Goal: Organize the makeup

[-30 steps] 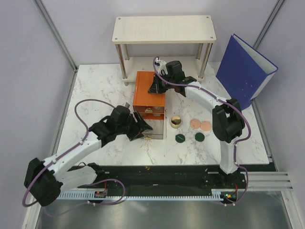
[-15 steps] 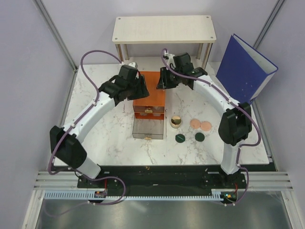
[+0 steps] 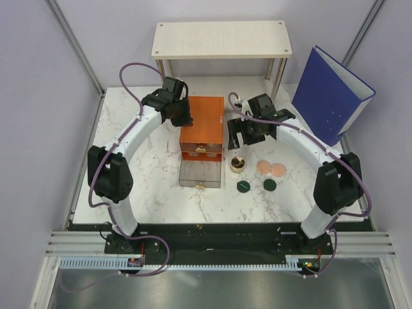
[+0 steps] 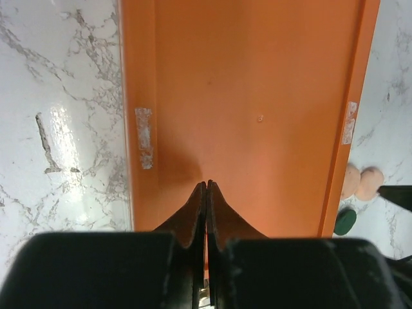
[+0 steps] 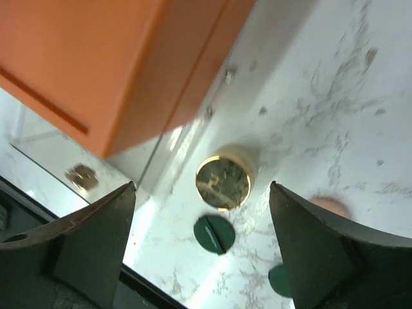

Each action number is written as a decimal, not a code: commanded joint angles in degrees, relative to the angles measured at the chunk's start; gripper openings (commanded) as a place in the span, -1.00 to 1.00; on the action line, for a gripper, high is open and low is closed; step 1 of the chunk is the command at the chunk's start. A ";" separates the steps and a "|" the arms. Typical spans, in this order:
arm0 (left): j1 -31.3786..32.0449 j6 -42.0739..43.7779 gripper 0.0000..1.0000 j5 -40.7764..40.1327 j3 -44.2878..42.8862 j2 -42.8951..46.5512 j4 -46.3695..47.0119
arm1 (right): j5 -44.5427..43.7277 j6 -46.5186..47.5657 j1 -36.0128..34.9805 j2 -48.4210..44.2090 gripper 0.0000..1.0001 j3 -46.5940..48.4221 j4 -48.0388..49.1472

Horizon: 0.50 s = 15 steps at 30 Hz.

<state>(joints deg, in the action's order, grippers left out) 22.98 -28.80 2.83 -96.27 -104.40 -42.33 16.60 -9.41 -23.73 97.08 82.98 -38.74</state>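
Two claws, both empty. Left gripper (image 4: 206, 193): fingers pressed flat together, gripping nothing, over the top of the orange box (image 4: 257, 96). Whitish tape scraps (image 4: 144, 137) sit on the lid ahead of its tips, one to each side (no text readable on them).

Right gripper (image 5: 203, 188): jaws spread wide, hanging above the table (image 3: 141, 180). The round gold compact (image 5: 223, 182) lies straight below it, framed between the fingers and touching neither. The dark green discs (image 5: 214, 234) lie just past the compact on the arm-base side. The peach-pink discs (image 3: 264, 166) are off to this claw's right. The box wall and its open bottom drawer (image 3: 200, 174) are just to its left. The blue binder (image 3: 328, 93) and shelf (image 3: 221, 38) are well apart, beyond both claws.
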 commanded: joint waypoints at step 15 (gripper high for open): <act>0.22 3.04 -0.96 4.64 -3.66 -3.44 -0.56 | -7.28 1.15 -4.05 -2.25 0.86 -17.85 9.37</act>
<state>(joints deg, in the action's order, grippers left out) 23.00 -27.92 6.28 -98.28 -107.48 -43.22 10.11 -5.34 -27.53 92.99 65.93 -36.93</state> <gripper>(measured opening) 0.022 0.934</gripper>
